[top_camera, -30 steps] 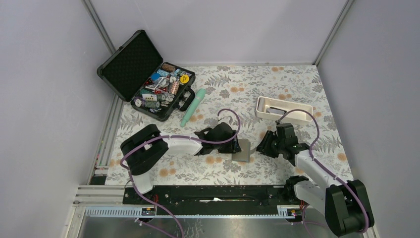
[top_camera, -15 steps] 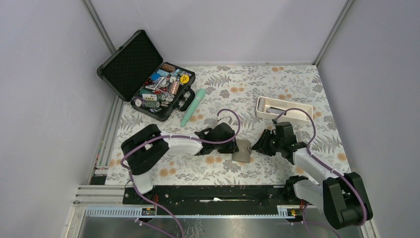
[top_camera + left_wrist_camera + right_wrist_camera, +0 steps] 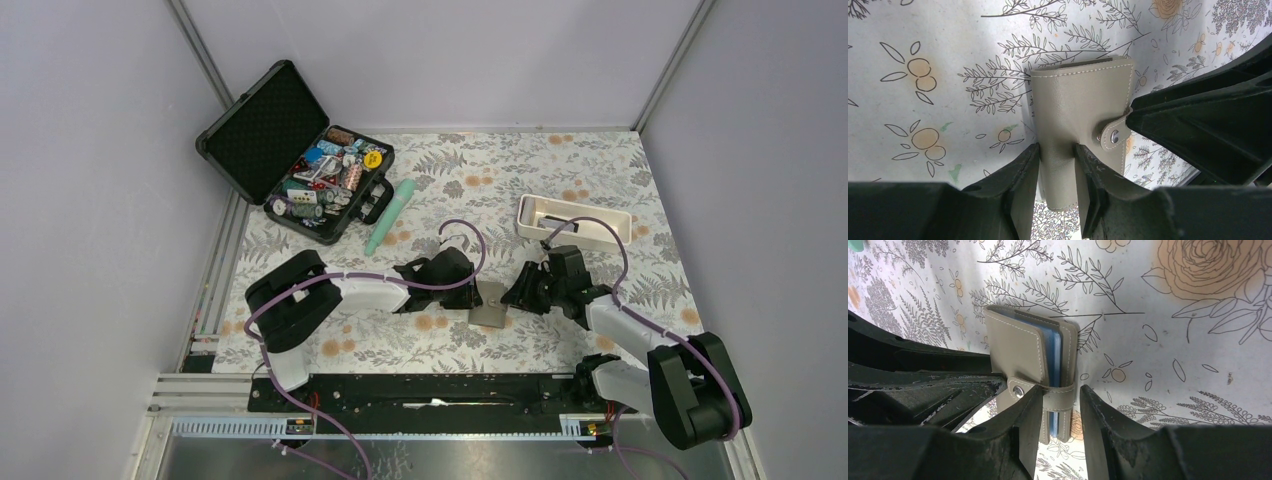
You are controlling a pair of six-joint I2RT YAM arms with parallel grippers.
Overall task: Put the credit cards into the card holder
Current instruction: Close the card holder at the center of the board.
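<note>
1. At the middle of the floral bench [image 3: 600,170], between the 2 arms: closing in on the small grey-brown card holder [image 3: 490,305] from opposite sides, left arm reaching from the left, right arm from the right.
2. Pinching the holder's near end with the left gripper [image 3: 1057,150]. Fingers [image 3: 1018,170] drawn in narrow, both pads pressing the leather and squeezing it thinner between them than at its free end.
3. Bracketing the strap end with the right gripper [image 3: 1060,390]. Fingers partly closed, 1 lying against the strap beside the snap [image 3: 1019,390], the other at the holder's outer face, touching it or very nearly; reading as a light hold.
4. Showing a blue card [image 3: 1053,347] edge-on inside the holder, tucked between the 2 covers, with the strap wrapping round the open edge and its snap sitting on the cover.
5. Leaving unclear: holder resting on the bench or lifted off it.
6. Sitting well apart at the far left corner: an open black case [image 3: 300,160] filled with small coloured items, a mint-green tube [image 3: 392,215] lying just beside it.
7. Sitting at the far right, behind the right arm: a white oblong tray [image 3: 573,222].
</note>
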